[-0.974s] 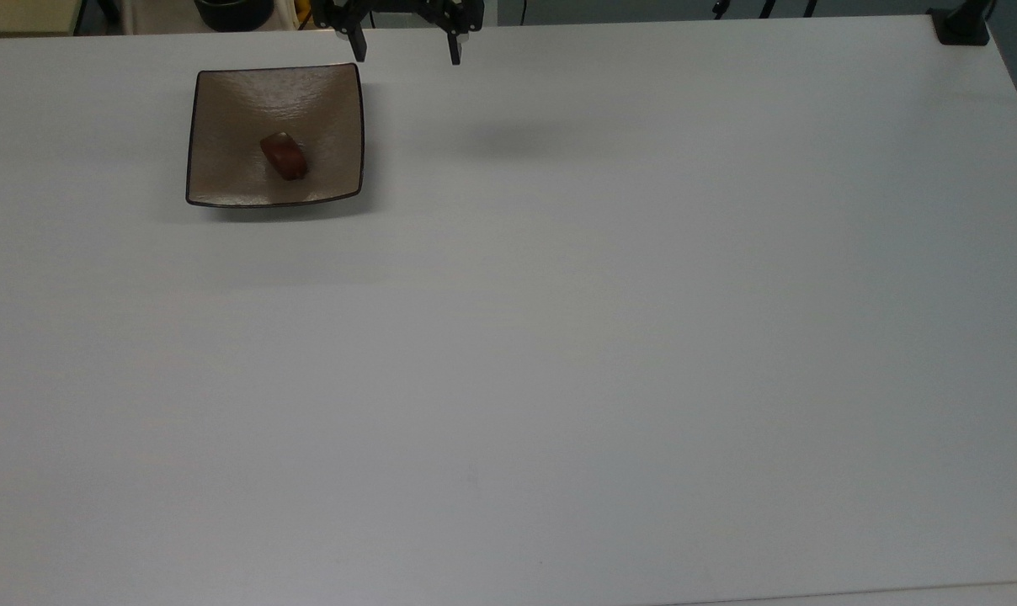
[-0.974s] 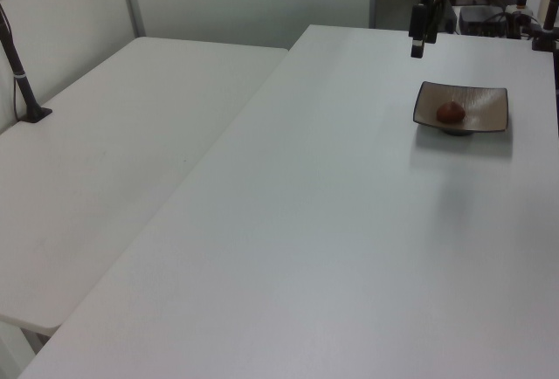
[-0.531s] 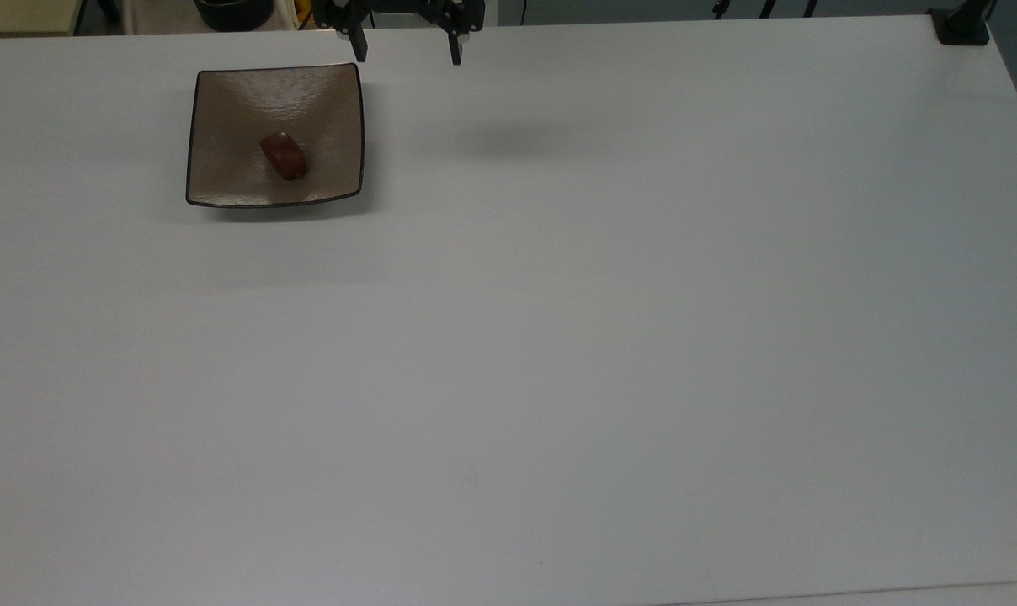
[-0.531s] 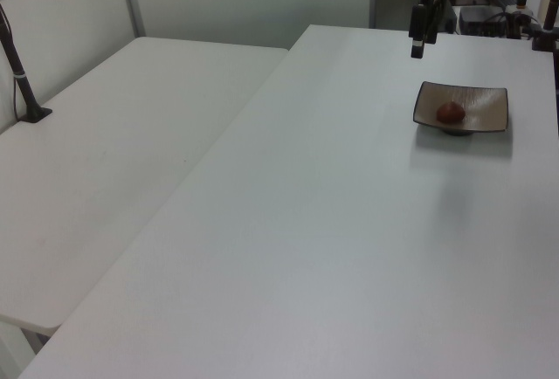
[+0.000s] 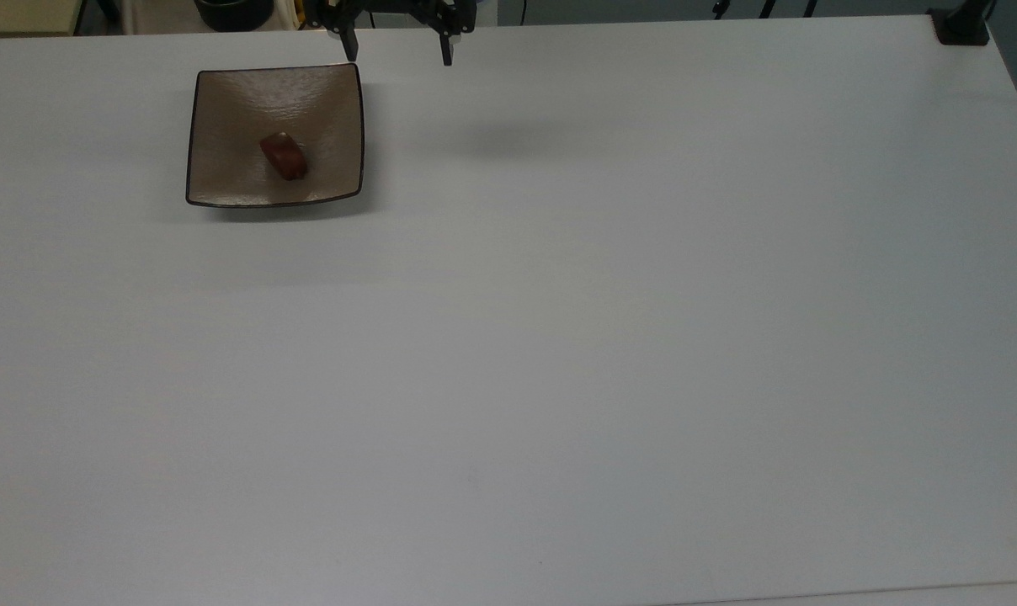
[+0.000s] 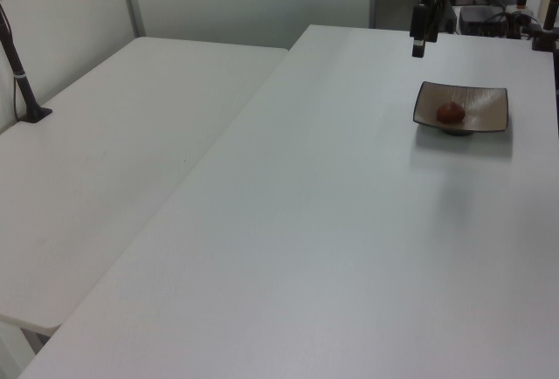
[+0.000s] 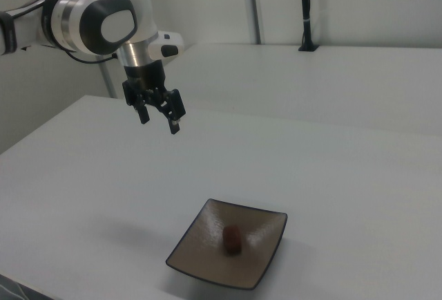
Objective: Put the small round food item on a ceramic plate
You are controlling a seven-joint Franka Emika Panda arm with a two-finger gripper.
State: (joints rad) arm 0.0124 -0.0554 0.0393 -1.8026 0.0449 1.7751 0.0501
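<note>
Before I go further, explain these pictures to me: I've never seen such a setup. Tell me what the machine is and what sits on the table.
The machine is a robot arm with a two-finger gripper at its end; the jaws are open and hold nothing, hanging above the table. Three fixed cameras watch one scene: the top view looks down, the left and right views look across from opposite sides. On the white table lies a square brown plate, and on it rests a small reddish-brown food item. The gripper is apart from the plate, beyond its corner.
</note>
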